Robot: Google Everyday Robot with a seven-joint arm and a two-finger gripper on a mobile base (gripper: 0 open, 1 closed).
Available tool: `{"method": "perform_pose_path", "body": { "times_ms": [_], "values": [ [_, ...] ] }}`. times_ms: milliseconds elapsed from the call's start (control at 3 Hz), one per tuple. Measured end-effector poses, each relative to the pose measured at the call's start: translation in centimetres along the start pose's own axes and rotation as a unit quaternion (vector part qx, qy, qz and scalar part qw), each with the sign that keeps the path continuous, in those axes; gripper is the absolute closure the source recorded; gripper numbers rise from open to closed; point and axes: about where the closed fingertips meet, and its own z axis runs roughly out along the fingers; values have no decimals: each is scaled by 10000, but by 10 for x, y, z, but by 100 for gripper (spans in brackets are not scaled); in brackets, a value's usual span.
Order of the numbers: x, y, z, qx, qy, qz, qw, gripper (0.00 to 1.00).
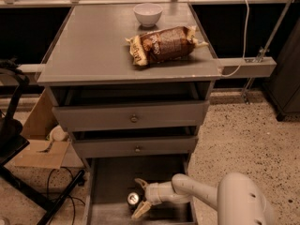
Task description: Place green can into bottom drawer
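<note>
The green can (133, 199) stands upright on the floor of the open bottom drawer (111, 181), its silver top and pull tab showing; its green body is mostly hidden in shadow. My gripper (138, 198) reaches into the drawer from the right. Its two pale fingers are spread, one (140, 183) behind the can and one (140, 212) in front of it. The can sits between them and they do not clamp it. The white arm (201, 193) comes in from the lower right.
The grey cabinet top (93, 50) holds a white bowl (147, 14) and a brown snack bag (164, 45). Two upper drawers with round knobs (134, 118) are slightly ajar. A cardboard box (40, 139) and black stand legs (28, 191) are at the left. A white cable (244, 32) hangs at the right.
</note>
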Motion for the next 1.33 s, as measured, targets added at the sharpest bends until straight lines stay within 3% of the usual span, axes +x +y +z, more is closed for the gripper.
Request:
{"method": "perform_pose_path", "body": {
  "times_ms": [333, 667, 1333],
  "values": [
    [0, 0, 0, 0, 0, 0, 10000, 0],
    [-28, 2, -19, -24, 124, -124, 9998, 0],
    [-133, 26, -109, -466, 601, -479, 9960, 0]
  ]
}}
